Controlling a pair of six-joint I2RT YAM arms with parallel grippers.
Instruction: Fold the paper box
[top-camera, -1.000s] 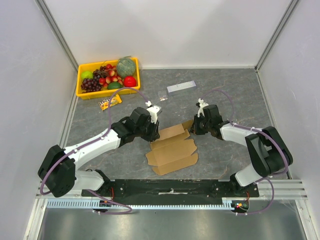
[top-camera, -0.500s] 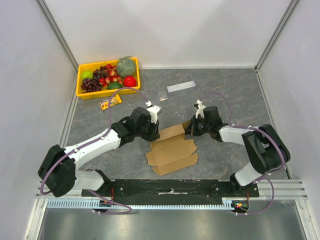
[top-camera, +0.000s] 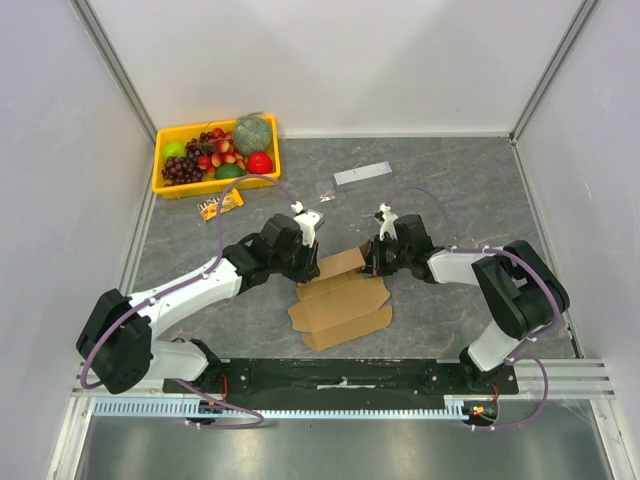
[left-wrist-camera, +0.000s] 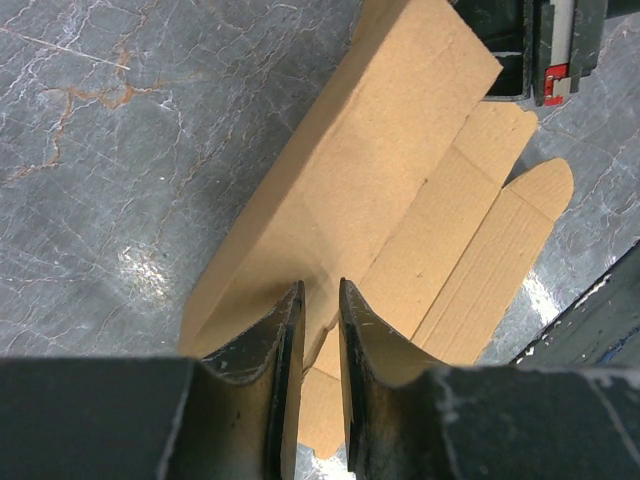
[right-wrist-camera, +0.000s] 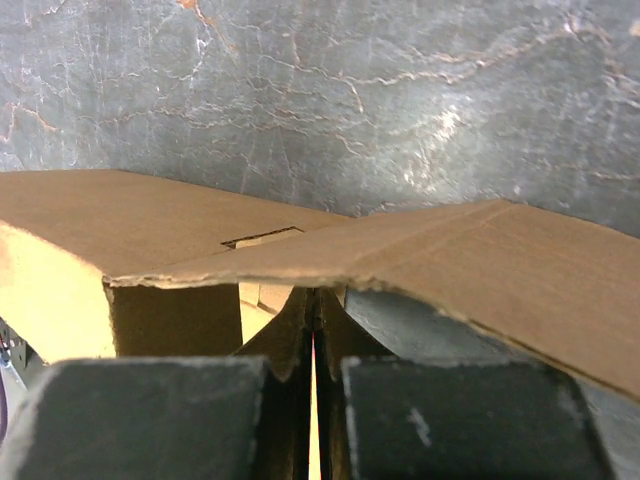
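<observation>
Pinching paper box (left-wrist-camera: 400, 190) edge, left claw (left-wrist-camera: 320, 292) | right claw (right-wrist-camera: 313, 297) closed beneath it

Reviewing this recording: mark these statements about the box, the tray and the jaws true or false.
1. The paper box is folded shut. False: its flaps lie open, with one panel raised.
2. The yellow tray holds fruit. True.
3. The right gripper has its jaws wide apart. False: they are shut.
4. The left gripper is at the box. True.
</observation>
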